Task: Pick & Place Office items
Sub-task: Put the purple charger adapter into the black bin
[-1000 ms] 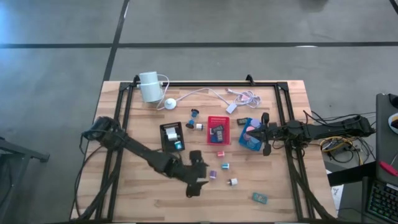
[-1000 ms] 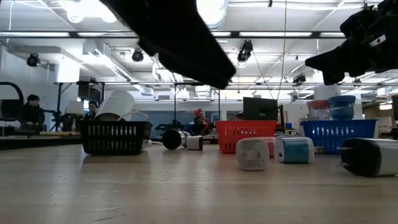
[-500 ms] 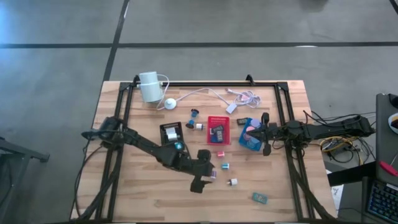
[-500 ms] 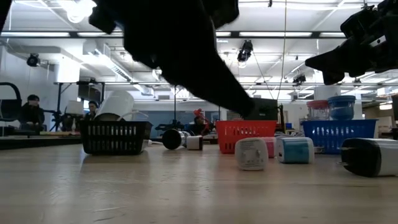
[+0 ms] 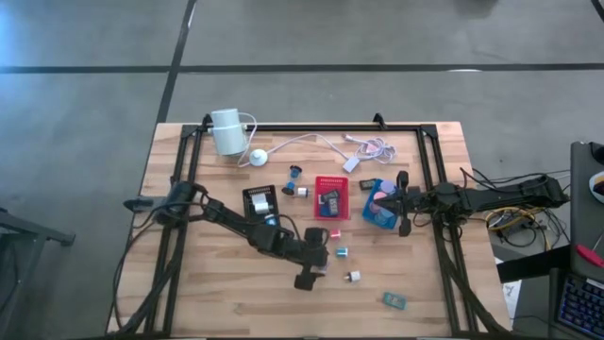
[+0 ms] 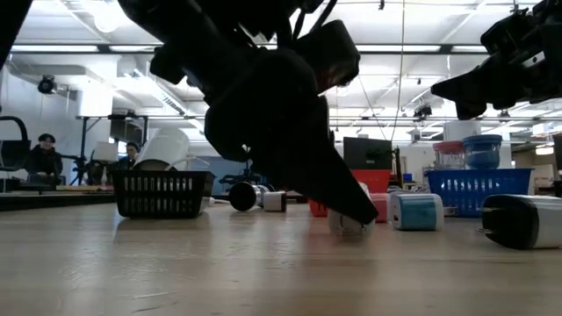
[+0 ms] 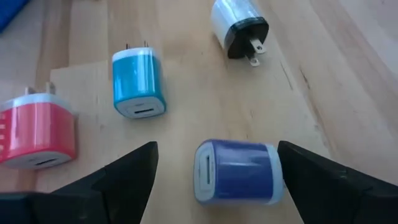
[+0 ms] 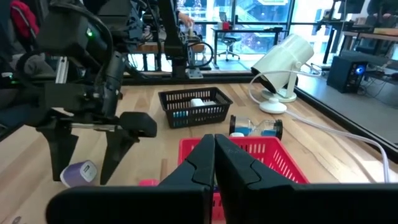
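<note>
While left gripper (image 7: 214, 168) straddles purple charger (image 7: 236, 171) with fingers spread wide, nothing grasped, right gripper (image 8: 213, 163) clenched empty above blue tray

A wooden table (image 5: 189, 312) carried small plug blocks: a purple one (image 7: 236, 171) between the left pincer's (image 7: 214, 168) spread fingers, blue (image 7: 138, 83), pink (image 7: 36, 132) and white (image 7: 238, 28) ones just beyond it.

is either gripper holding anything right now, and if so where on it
Nothing is held. The left gripper is open, its fingers either side of the purple plug-in charger block without touching. The right gripper is shut on nothing above the blue plastic basket.
</note>
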You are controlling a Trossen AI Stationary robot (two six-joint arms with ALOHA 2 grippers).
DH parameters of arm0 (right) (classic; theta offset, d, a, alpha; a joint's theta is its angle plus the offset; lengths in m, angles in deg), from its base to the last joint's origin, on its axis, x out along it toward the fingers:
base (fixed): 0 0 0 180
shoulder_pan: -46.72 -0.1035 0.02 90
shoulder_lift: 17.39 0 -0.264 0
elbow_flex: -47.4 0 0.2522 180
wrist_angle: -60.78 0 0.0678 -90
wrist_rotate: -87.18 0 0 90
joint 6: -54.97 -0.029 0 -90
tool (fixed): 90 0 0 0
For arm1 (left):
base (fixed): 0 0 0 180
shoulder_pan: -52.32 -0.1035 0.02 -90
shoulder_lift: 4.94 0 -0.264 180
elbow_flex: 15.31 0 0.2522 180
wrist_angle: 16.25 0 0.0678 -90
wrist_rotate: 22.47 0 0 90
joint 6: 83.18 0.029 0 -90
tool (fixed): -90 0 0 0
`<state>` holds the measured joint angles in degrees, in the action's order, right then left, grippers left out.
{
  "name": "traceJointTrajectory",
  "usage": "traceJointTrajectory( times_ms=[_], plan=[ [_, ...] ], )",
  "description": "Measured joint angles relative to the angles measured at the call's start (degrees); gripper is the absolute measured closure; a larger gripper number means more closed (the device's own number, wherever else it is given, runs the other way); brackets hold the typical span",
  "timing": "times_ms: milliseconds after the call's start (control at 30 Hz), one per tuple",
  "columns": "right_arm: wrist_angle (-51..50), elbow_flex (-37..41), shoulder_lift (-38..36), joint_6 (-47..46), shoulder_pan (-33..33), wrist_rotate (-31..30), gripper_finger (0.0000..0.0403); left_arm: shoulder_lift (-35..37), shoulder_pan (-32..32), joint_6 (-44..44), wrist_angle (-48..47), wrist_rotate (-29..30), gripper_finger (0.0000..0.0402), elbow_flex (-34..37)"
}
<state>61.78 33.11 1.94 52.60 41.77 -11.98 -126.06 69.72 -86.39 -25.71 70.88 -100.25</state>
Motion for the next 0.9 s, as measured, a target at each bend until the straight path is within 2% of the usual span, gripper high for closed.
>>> traceJointTrajectory(
  times_ms=[267, 667, 900],
  plan=[
    [-0.98, 0.0, 0.0, -0.05, 0.0, 0.01, 0.0394, 0.0, -0.14, -0.04, -0.51, -0.63, 0.0095, 0.2],
    [-0.92, 0.0, -0.04, -0.19, 0.0, 0.01, 0.0394, 0.09, -0.14, -0.17, -0.25, -1.03, 0.0221, 0.2],
    [-0.94, 0.0, -0.02, -0.19, 0.0, 0.01, 0.0394, 0.19, -0.06, -0.17, -0.32, -1.03, 0.0232, 0.2]
  ],
)
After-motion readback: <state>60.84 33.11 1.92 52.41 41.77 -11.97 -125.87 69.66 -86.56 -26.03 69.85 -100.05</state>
